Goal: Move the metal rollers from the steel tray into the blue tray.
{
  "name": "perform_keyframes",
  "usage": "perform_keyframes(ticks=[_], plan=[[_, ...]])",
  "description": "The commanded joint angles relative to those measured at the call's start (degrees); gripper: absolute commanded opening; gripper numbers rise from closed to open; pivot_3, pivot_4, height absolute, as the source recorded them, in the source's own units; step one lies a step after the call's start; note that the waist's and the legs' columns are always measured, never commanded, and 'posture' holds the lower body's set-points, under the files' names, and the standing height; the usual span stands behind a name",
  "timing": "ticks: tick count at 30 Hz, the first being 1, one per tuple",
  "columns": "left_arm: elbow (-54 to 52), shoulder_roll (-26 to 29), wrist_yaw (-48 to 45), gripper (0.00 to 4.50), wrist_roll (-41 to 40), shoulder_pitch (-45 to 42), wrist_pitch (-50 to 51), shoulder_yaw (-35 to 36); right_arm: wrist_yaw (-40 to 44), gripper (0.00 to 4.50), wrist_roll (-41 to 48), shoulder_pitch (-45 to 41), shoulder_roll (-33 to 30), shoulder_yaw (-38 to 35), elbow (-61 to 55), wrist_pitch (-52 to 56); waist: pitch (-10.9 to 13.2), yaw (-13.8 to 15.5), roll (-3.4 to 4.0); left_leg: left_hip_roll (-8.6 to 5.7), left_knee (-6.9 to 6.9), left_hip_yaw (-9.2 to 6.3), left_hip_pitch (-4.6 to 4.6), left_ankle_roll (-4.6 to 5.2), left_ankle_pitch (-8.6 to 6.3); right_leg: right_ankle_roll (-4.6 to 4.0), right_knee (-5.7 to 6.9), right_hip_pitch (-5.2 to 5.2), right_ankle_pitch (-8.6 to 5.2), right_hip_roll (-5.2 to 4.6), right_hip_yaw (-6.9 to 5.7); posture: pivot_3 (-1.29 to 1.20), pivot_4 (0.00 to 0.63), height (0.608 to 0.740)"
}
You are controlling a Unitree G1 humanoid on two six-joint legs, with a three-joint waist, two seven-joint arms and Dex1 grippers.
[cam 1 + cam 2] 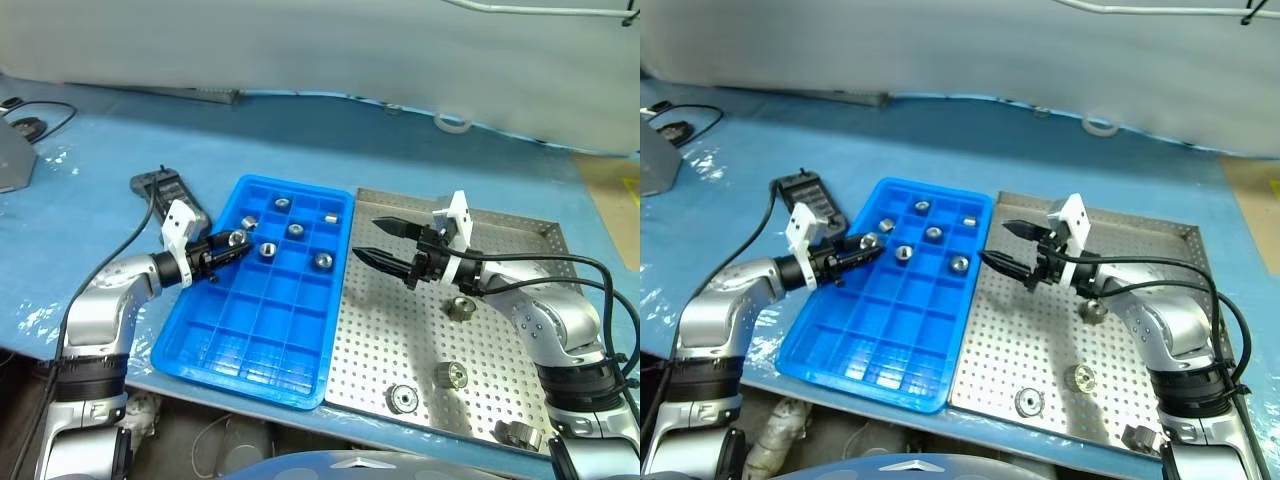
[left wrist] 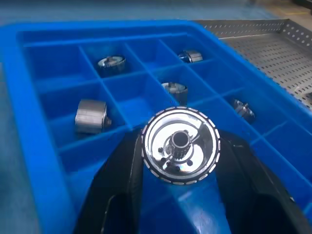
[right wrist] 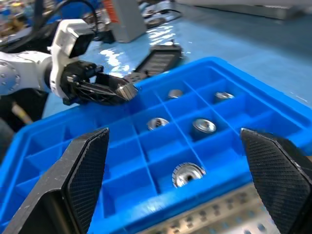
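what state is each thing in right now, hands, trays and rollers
left hand: shut on a roller, over the blue tray
right hand: open, holding nothing
blue tray: six rollers lying in its far compartments, near ones bare
steel tray: four rollers on its perforated floor

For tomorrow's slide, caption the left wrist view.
Left gripper holds a metal roller over the blue tray, six rollers already slotted.
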Motion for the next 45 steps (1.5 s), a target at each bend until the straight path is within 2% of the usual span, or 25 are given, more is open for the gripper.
perform_keyframes(ticks=[1, 6, 17, 22, 25, 29, 34, 39, 42, 45], plan=[[-4.84, 0.36, 2.26, 1.71, -1.68, 1.72, -1.62, 0.17, 3.71, 4.50, -1.20, -1.76, -0.82, 2.25, 0.51, -0.25, 0.01, 0.44, 0.02, 0.01, 0.00, 0.00, 0.05, 0.01, 0.00, -0.01, 0.00, 0.06, -0.01, 0.00, 0.00, 0.05, 0.150, 0.740], [-4.85, 0.57, 4.99, 1.71, -1.67, 3.09, -1.25, -1.53, 3.86, 4.50, -4.38, -2.01, -0.16, 3.59, 1.29, -1.56, 0.01, 0.84, -0.01, 0.01, 0.02, 0.00, 0.19, -0.07, 0.05, -0.01, 0.00, 0.18, -0.01, 0.00, 0.03, 0.06, 0.150, 0.740], [-5.29, 3.33, 6.67, 1.71, -4.16, 8.14, -1.54, -0.37, 4.61, 4.50, -6.95, 0.24, -0.92, 2.87, 2.06, -2.43, -0.01, 0.78, -0.03, 0.14, -0.12, 0.04, 0.32, -0.27, 0.17, 0.00, 0.01, 0.21, -0.01, 0.14, 0.02, 0.07, 0.150, 0.740], [-4.93, 2.80, 8.15, 3.40, -4.81, 7.11, -1.48, -1.74, 4.41, 4.50, -7.80, 0.13, -0.65, 2.81, 2.72, -2.76, 0.01, 1.15, -0.01, 0.17, -0.16, 0.04, 0.60, -0.26, 0.16, 0.01, 0.02, 0.42, -0.02, 0.15, 0.04, 0.07, 0.150, 0.740], [-2.82, 4.60, 6.27, 4.35, -4.66, 9.98, -5.63, 0.36, 4.32, 4.50, -8.12, 0.30, -0.64, 2.84, 2.77, -2.92, 0.00, 1.14, -0.02, 0.23, -0.20, 0.04, 0.72, -0.28, 0.17, 0.01, 0.07, 0.47, -0.02, 0.20, 0.06, 0.06, 0.150, 0.740], [-2.61, 5.87, 4.18, 4.47, -6.69, 10.32, -6.91, 0.32, 3.92, 4.50, -8.62, 1.22, -0.76, 2.51, 2.33, -3.05, -0.05, 0.64, -0.10, 0.50, -0.46, 0.08, 0.87, -0.55, 0.32, 0.03, 0.07, 0.47, -0.01, 0.45, 0.09, 0.05, 0.150, 0.740], [-5.48, 5.71, 2.84, 4.47, -13.80, 5.72, -4.21, 1.74, 3.47, 4.50, -6.60, 2.19, -1.68, -1.20, 1.34, -1.97, -0.05, 0.55, -0.11, 0.64, -0.74, 0.05, 0.88, -1.03, 0.62, 0.03, 0.12, 0.29, -0.01, 0.56, 0.00, 0.02, 0.150, 0.740], [-1.97, 7.05, -2.69, 4.47, -16.65, 0.24, -3.65, -1.04, 3.44, 4.50, -2.62, 4.64, -4.84, -8.54, -1.04, 1.07, -0.07, 0.36, -0.14, 0.54, -0.66, 0.12, 0.82, -0.90, 0.55, 0.01, 0.09, 0.36, -0.01, 0.53, 0.08, -0.06, 0.150, 0.740], [9.22, 5.63, -6.22, 4.47, -14.09, -12.66, -3.62, -6.26, 2.01, 4.50, -1.19, 7.51, -6.64, -14.40, -2.04, 2.07, -0.06, 0.51, -0.14, 0.51, -0.66, 0.14, 0.84, -0.87, 0.53, 0.00, 0.06, 0.37, -0.02, 0.53, 0.11, -0.09, 0.150, 0.740], [16.19, 1.22, -11.27, 4.47, -10.79, -22.80, -5.96, -13.88, 0.42, 4.50, -0.30, 12.07, -7.83, -19.37, -4.59, 3.14, -0.08, 0.73, -0.13, 0.52, -0.57, 0.17, 0.79, -0.84, 0.62, 0.00, 0.10, 0.38, -0.02, 0.50, 0.12, -0.14, 0.150, 0.740]])
